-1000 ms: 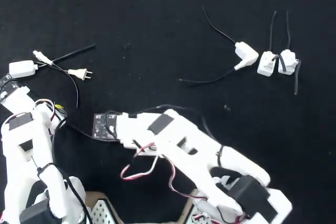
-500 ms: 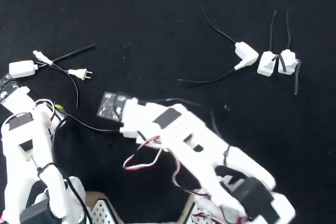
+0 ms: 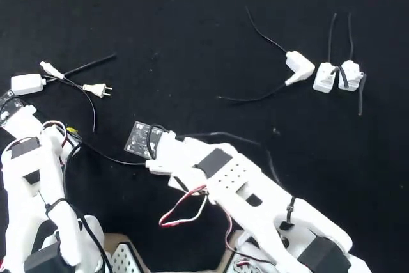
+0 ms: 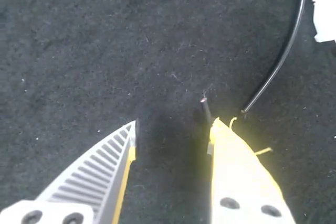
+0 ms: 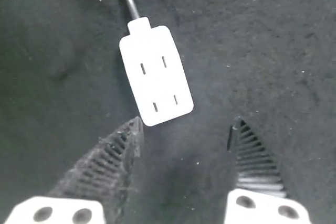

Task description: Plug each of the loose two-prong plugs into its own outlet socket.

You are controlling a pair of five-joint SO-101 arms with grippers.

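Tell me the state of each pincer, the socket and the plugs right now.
Left pincer: open, empty.
Right pincer: open, empty.
Socket block: lying flat, slots empty.
Small plug: loose, unplugged.
Angled plug: seated in a socket.

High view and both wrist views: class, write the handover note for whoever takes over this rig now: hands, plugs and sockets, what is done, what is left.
Left hand: open, empty, over the bare black tablecloth.
Right hand: open, empty, just short of a flat white four-slot socket.
Small white two-prong plug on black cord: loose on the left arm's side, prongs bare.
White angled plug: at the high view's far right, beside two white blocks.
Done: the plugs at the far right are seated. Left: the loose plugs on the left arm's side.
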